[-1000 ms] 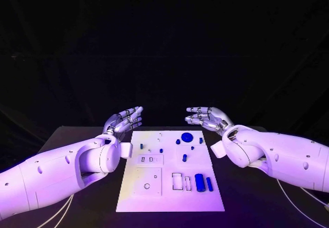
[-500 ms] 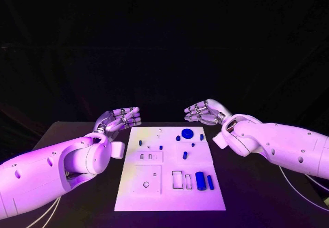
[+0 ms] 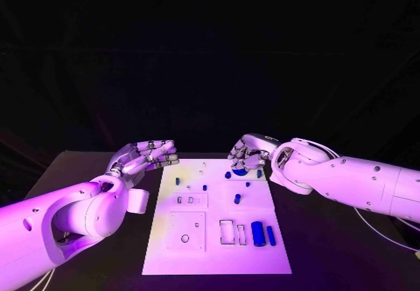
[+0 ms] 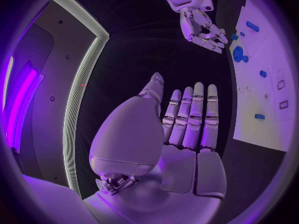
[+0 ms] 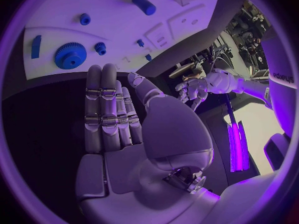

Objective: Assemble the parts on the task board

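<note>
The task board (image 3: 216,221) is laid flat in the middle of the black table (image 3: 341,242), its long side running away from the robot. On its far end, toward one o'clock from the board's centre, a large blue gear (image 3: 240,172) is seen, partly covered by the right hand (image 3: 249,153); a smaller blue part (image 3: 227,175) lies just beside it at nine o'clock, and another small part (image 3: 178,180) is placed near the far left edge. Toward four o'clock from the centre, a thick blue cylinder (image 3: 257,232) and a slimmer blue bar (image 3: 270,235) are set side by side, close to white rectangular slots (image 3: 227,231). The right hand is held over the board's far end, just right of centre, fingers straight and side by side, with nothing gripped; whether the gear is touched cannot be told. The left hand (image 3: 144,156) is held just off the far left corner, at about eleven o'clock, fingers extended and close together, with nothing held.
</note>
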`<state>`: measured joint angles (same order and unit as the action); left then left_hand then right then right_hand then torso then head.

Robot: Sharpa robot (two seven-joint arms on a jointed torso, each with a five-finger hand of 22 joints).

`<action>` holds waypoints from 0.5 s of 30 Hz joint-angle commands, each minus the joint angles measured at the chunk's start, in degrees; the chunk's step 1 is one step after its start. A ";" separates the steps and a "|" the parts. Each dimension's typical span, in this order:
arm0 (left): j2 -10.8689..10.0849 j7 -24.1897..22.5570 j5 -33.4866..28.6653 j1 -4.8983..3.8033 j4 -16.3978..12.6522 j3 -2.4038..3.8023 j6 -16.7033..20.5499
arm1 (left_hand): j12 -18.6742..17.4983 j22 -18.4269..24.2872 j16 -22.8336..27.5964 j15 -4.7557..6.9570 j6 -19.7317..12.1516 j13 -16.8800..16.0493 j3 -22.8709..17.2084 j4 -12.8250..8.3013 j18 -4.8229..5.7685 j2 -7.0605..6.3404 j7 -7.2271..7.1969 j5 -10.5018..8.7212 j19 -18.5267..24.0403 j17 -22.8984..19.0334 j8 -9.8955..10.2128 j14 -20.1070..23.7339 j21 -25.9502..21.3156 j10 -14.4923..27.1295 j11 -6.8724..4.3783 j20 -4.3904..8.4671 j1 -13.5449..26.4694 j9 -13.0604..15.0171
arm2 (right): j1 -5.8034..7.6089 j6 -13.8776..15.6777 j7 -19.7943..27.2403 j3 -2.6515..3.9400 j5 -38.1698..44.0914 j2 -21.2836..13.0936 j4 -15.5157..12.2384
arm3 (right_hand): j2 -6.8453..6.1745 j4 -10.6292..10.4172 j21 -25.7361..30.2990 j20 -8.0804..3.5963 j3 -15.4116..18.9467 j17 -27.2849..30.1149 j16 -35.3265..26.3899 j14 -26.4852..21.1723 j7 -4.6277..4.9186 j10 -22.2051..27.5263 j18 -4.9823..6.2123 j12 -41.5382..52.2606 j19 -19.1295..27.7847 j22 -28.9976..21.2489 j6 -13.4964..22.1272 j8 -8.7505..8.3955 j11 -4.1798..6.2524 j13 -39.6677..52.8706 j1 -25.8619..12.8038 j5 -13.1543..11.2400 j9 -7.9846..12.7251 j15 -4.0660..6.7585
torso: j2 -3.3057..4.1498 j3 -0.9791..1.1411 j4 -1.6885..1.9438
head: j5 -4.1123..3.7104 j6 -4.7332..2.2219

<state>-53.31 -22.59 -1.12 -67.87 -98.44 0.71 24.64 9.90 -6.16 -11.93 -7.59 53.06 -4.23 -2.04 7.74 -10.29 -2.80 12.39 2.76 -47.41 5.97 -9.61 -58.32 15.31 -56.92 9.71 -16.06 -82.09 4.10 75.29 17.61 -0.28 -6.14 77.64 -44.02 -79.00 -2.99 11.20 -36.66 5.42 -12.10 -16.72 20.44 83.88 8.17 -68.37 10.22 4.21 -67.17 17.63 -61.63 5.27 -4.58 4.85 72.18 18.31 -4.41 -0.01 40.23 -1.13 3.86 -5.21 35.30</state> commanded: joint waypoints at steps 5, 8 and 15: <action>-0.88 -0.01 0.38 -0.68 -1.96 0.20 -1.76 | -0.47 0.16 0.57 -0.16 0.03 0.14 0.27 -0.26 -0.27 0.00 0.12 0.16 -0.37 -0.02 0.25 -0.03 0.06 -0.01 0.15 -0.05 -0.14 -0.13 | 0.09 -4.41 -6.29 0.04 13.46 1.15 0.42 | -1.24 -1.45 -17.72 -0.20 -1.62 -12.91 17.08 1.72 -0.15 2.33 -1.99 -0.20 -5.07 20.09 -0.64 -1.22 0.13 0.55 -0.22 1.54 -0.23 0.29 | 1.81 -0.11 1.22 | -0.83 -0.08; -1.14 0.03 0.38 -0.85 -2.35 0.26 -1.75 | -0.59 0.20 0.69 -0.20 -0.01 0.17 0.34 -0.31 -0.27 0.01 0.16 0.17 -0.40 -0.03 0.33 0.00 0.04 0.05 0.18 -0.05 -0.12 -0.16 | 0.07 -4.84 -6.96 0.04 14.46 1.50 0.68 | -1.62 -1.87 -24.71 0.05 -2.36 -22.25 26.59 1.59 -0.02 3.00 -3.19 -0.30 -6.70 29.31 -0.49 -1.36 -0.05 0.74 -0.25 1.83 -0.25 0.41 | 2.05 -0.11 1.45 | -0.89 -0.03; -1.60 0.12 0.37 -1.09 -2.70 0.31 -1.75 | -0.80 0.27 0.90 -0.26 -0.11 0.22 0.47 -0.39 -0.27 0.01 0.23 0.17 -0.43 -0.04 0.48 0.06 -0.01 0.17 0.26 -0.05 -0.07 -0.21 | 0.06 -5.56 -7.90 0.04 15.77 1.97 1.00 | -2.13 -2.64 -33.67 0.26 -3.54 -33.81 38.42 1.65 -0.14 3.23 -4.69 -0.16 -9.47 41.37 -0.39 -1.35 -0.30 1.11 -0.18 1.84 -0.32 0.21 | 2.31 -0.17 1.91 | -1.20 -0.04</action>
<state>-54.92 -22.33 -1.05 -68.82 -100.89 0.95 24.05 9.30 -5.93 -11.27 -7.59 53.06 -4.06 -1.73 7.43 -10.29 -2.80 12.39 2.77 -47.41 5.96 -9.40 -58.30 15.31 -56.92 9.71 -16.06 -82.09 3.96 75.33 14.05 -6.30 -6.13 90.18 -42.16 -78.08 -4.74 8.61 -69.84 5.73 -15.37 -49.88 58.24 83.84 7.98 -65.30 6.14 4.21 -76.34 58.30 -61.82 4.18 -4.81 5.90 71.97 19.95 -4.66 0.00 42.34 -1.27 5.45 -6.30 35.25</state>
